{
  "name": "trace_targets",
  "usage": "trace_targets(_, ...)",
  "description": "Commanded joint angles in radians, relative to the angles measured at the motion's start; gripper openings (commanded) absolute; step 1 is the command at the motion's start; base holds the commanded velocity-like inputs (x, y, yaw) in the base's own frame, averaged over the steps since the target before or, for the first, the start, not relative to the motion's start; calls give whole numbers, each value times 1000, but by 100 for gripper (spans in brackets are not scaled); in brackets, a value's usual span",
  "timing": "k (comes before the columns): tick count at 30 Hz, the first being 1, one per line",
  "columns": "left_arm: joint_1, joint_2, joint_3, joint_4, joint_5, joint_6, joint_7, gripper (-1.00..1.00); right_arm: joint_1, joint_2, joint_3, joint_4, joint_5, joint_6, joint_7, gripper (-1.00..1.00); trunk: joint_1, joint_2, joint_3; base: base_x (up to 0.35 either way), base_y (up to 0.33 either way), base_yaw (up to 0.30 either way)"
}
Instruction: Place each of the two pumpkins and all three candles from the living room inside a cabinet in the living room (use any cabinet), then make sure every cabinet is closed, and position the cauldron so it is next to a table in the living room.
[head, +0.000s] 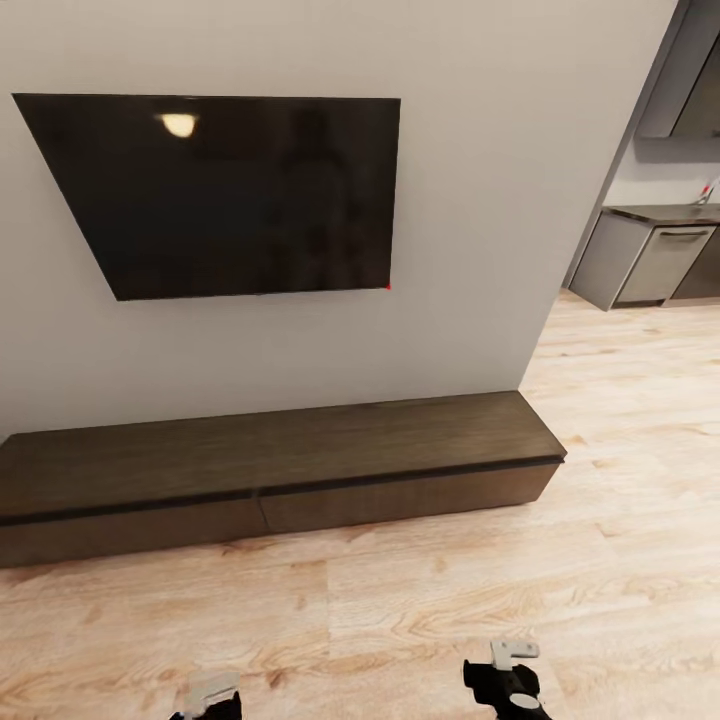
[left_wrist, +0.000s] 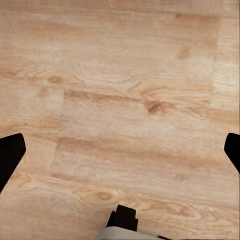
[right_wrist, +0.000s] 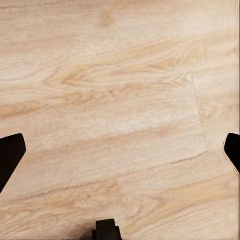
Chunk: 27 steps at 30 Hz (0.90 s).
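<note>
Both the left end effector (left_wrist: 120, 150) and the right end effector (right_wrist: 120, 150) hang spread and empty over floorboards. The cabinet (head: 270, 465) sits shut at twelve o'clock. I'd judge it must fetch pumpkins next.

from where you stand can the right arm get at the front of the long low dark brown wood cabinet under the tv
Probably not yet. The right gripper hangs low near the robot, open over bare wood floor, and a wide strip of that floor separates it from the closed cabinet. Nothing blocks the way; the robot likely needs to roll closer.
</note>
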Motion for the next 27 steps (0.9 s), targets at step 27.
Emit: trace_targets(27, -110, 1, -6, -40, 8, 51, 46, 100, -19, -7, 12, -72, -2, -9, 3, 100, 0, -1, 5, 0, -95, 64)
